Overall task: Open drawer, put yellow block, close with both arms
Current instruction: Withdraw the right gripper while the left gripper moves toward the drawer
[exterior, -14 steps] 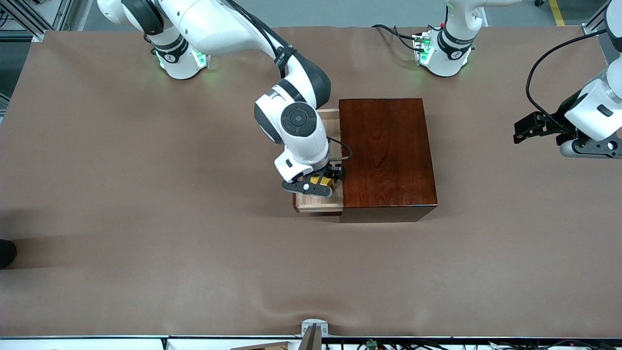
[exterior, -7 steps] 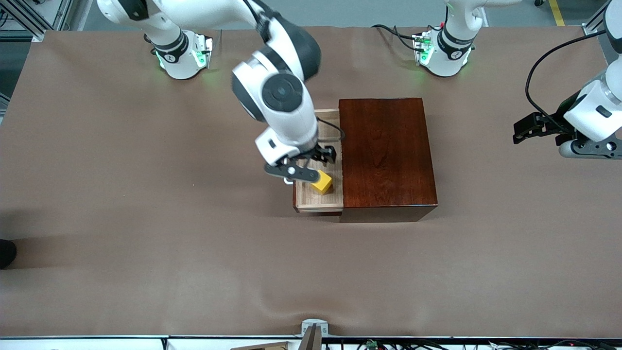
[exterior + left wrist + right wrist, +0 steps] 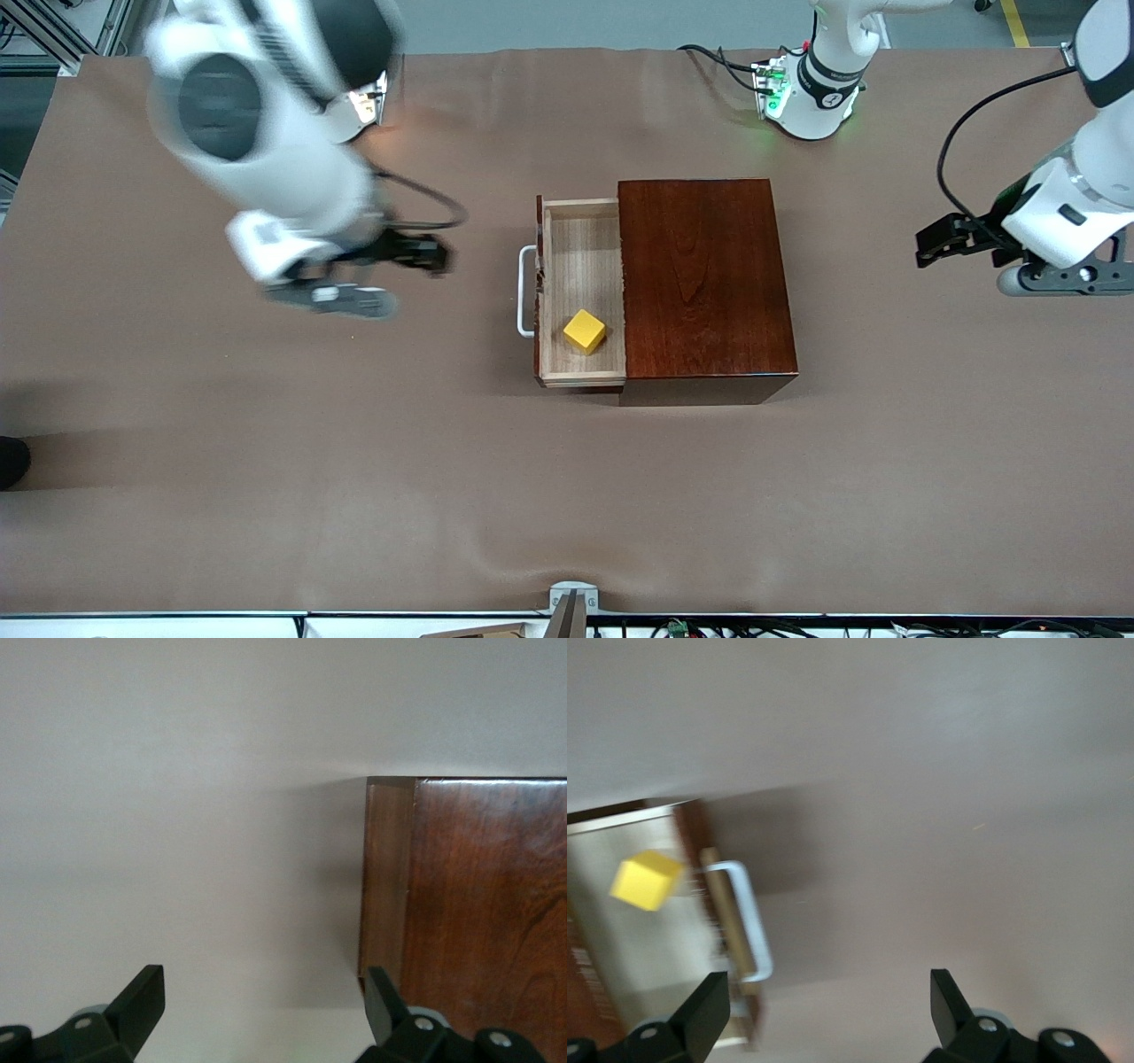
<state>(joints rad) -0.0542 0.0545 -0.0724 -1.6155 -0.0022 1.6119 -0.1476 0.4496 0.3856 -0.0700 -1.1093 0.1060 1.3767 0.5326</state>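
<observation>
The drawer (image 3: pixel 580 288) stands pulled out of the dark mahogany box (image 3: pixel 704 279), its white handle (image 3: pixel 524 292) toward the right arm's end of the table. The yellow block (image 3: pixel 585 330) lies in the drawer's tray, in the part nearer the front camera; it also shows in the right wrist view (image 3: pixel 647 880). My right gripper (image 3: pixel 423 255) is open and empty over the bare table, away from the drawer's handle. My left gripper (image 3: pixel 939 241) is open and empty over the table at the left arm's end, apart from the box (image 3: pixel 469 904).
The brown table cover (image 3: pixel 266 461) runs bare around the box. The arms' green-lit bases (image 3: pixel 811 97) stand along the table edge farthest from the front camera.
My right gripper let go of the yellow block in the drawer, rose and swung away toward the right arm's end. The left gripper shifted slightly toward the box.
</observation>
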